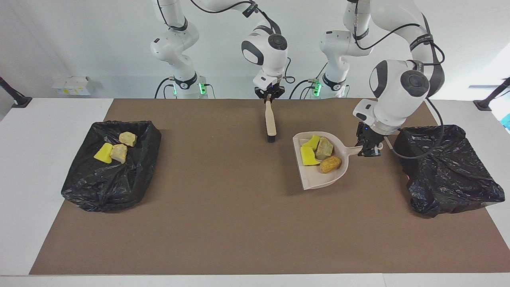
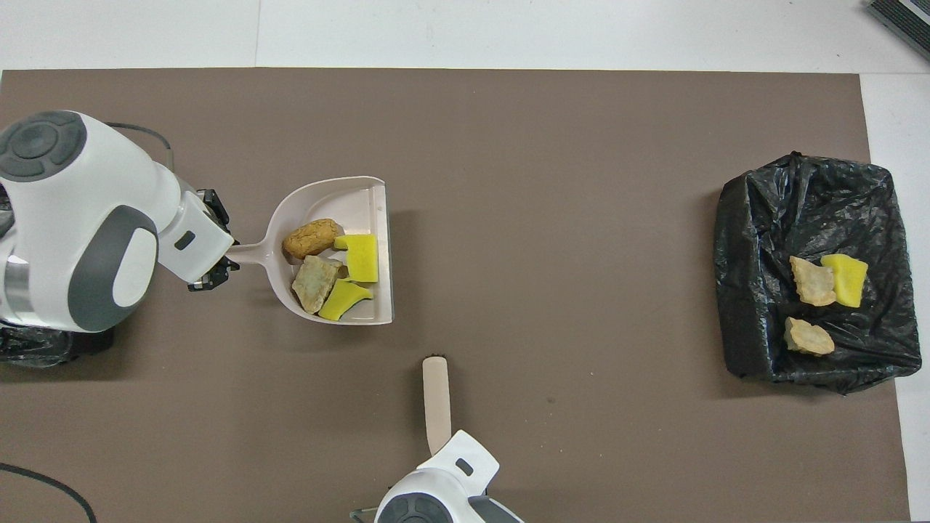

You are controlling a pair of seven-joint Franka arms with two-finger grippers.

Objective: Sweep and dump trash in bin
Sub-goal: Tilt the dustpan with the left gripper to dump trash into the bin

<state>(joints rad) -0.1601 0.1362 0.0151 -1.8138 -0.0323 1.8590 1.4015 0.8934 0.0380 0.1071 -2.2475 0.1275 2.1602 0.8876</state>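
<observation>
The left gripper point(image 1: 369, 148) was clamped on the handle of the beige dustpan point(image 1: 314, 181), holding it above the brown mat point(image 1: 223, 223) beside the black-lined bin point(image 1: 450, 175) at the left arm's end of the table. Four pieces of the trash point(image 1: 320, 153) lay in the pan: two yellow sponge pieces, a grey-tan lump and an orange-brown lump, all touching one another. The right gripper point(image 1: 269, 95) was closed on the top of the hand brush point(image 1: 270, 121), which was held nearly flat with its dark bristles near the mat, nearer to the robots than the dustpan. Three more scraps point(image 1: 115, 149), one yellow sponge piece and two tan lumps, rested in the second black-lined bin point(image 1: 107, 179) at the right arm's end of the table.
</observation>
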